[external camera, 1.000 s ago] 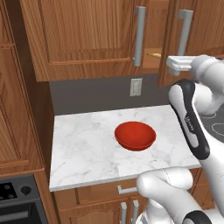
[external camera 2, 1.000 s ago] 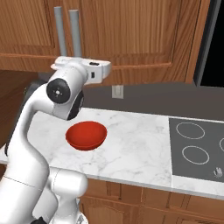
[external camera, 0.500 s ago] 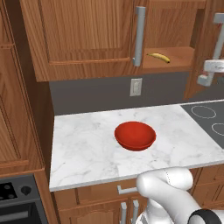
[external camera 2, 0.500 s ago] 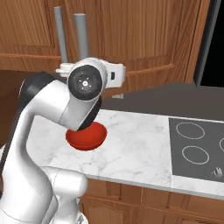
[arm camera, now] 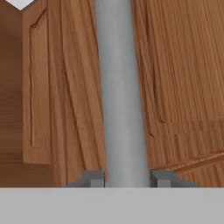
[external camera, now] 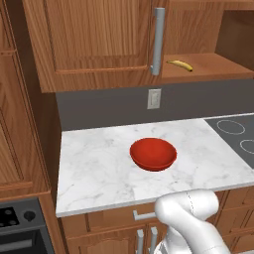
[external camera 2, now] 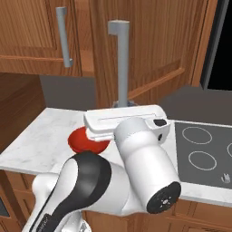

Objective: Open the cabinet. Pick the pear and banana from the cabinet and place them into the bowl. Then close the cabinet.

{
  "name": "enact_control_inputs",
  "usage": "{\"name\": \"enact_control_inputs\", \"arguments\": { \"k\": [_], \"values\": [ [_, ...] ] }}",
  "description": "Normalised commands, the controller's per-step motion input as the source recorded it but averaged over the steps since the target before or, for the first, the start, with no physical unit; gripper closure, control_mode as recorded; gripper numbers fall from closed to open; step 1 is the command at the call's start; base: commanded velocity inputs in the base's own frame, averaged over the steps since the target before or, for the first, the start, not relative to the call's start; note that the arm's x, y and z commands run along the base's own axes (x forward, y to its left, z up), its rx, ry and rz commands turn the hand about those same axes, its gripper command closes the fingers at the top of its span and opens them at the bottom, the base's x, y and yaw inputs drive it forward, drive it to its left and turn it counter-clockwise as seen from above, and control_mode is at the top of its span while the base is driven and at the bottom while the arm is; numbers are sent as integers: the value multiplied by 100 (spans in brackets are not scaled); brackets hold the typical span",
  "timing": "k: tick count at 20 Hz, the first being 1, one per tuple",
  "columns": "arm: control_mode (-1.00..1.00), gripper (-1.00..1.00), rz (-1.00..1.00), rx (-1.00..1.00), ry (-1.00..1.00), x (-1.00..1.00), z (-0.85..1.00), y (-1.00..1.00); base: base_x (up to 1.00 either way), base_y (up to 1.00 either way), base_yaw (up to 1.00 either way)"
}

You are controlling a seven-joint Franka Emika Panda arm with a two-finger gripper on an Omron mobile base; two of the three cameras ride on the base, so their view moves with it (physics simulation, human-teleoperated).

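The reddish-brown cabinet point(external camera: 99, 44) stands with its right door point(external camera 2: 149, 50) swung open over the marble bench point(external camera: 99, 168), its left door shut. The pincer point(arm camera: 127, 178) is clamped on the open door's long grey handle point(arm camera: 120, 87), one fingertip point(arm camera: 92, 178) on each side of the bar. The red bowl point(external camera: 153, 154) sits mid-bench, well below the banana point(external camera: 180, 65) lying on the cabinet shelf.
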Motion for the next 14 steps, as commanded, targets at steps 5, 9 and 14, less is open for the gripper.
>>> {"name": "enact_control_inputs", "arguments": {
  "k": [5,9,14],
  "values": [
    [-100,-100,-3,9,-29,-100,28,8,0,0,0],
    [-100,-100,-11,1,-15,-100,4,79,0,0,0],
    [-100,-100,-13,0,0,-100,5,77,0,0,0]
  ]
}}
